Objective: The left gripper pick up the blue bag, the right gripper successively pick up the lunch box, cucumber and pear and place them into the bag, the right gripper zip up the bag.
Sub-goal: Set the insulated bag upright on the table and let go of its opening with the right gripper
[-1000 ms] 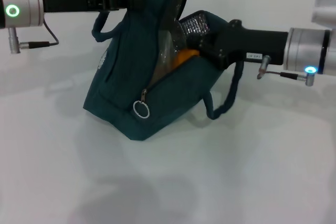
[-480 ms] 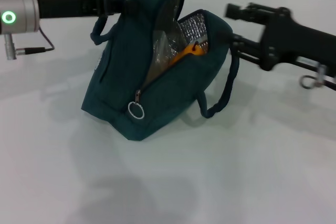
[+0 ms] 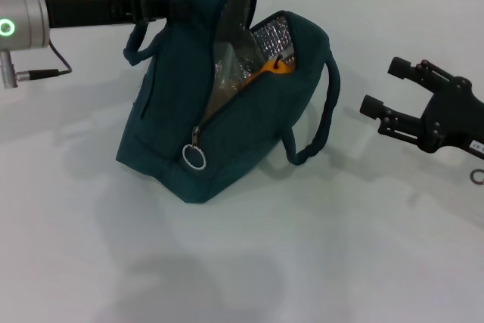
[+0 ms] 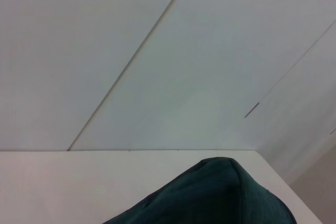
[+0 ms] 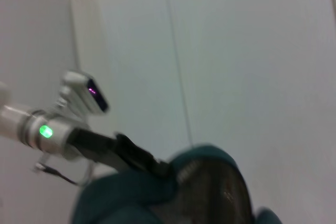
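Zipper first, since it sits nearest us: the ring pull [image 3: 195, 157] hangs at the near, low end of the blue bag [image 3: 227, 111], and the open zip track runs from there up and away toward the far right of the bag's mouth. That line is what we judge the closing pull must follow.

Right of the bag and apart from it, our right gripper [image 3: 383, 88] hovers over the white table [image 3: 302, 262] with its fingers spread and nothing between them. It points leftward at the bag, so the pull lies to its left and nearer than its tips. It is the farther arm from the zip.

Inside the gaping mouth we see silver lining and something orange [image 3: 266, 72]; we cannot tell which items lie within.

Farther back on the left, our left gripper [image 3: 162, 7] meets the bag's upper edge by the strap [image 3: 140, 32] and holds the bag propped up, though we cannot tell how its fingers sit.
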`<state>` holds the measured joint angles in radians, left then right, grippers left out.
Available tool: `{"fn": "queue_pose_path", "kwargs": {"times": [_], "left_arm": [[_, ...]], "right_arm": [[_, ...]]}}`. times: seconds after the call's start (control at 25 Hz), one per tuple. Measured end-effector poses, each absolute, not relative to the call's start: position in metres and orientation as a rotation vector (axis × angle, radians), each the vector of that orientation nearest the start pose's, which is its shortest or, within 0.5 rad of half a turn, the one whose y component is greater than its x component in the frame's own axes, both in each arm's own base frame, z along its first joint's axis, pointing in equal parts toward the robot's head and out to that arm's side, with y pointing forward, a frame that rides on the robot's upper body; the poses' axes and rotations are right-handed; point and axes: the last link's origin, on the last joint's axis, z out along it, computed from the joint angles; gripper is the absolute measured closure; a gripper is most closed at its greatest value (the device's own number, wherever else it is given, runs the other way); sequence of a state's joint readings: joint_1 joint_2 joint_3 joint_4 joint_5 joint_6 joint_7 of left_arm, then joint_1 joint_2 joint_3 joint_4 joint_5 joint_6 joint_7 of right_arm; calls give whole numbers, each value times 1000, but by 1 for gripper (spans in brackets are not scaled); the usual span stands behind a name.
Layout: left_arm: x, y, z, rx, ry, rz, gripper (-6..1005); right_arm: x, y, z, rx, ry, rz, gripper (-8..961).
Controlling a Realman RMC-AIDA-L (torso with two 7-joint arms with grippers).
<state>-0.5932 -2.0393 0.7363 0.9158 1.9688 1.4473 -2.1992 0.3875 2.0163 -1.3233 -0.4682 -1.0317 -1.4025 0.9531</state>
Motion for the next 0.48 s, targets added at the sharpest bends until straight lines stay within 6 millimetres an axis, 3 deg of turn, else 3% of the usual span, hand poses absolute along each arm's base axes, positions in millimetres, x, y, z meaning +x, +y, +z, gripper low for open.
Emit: {"fn": "queue_pose_path", "kwargs": {"times": [0.08, 0.48], "left_arm": [[-221, 387, 59, -2406, -1299, -776, 949], [-218, 387, 55, -2417, -1292, -788, 948]], "right_arm": [[258, 321, -19, -2407, 422, 1028, 105], [232, 368, -51, -2475, 506, 857, 106]]}}
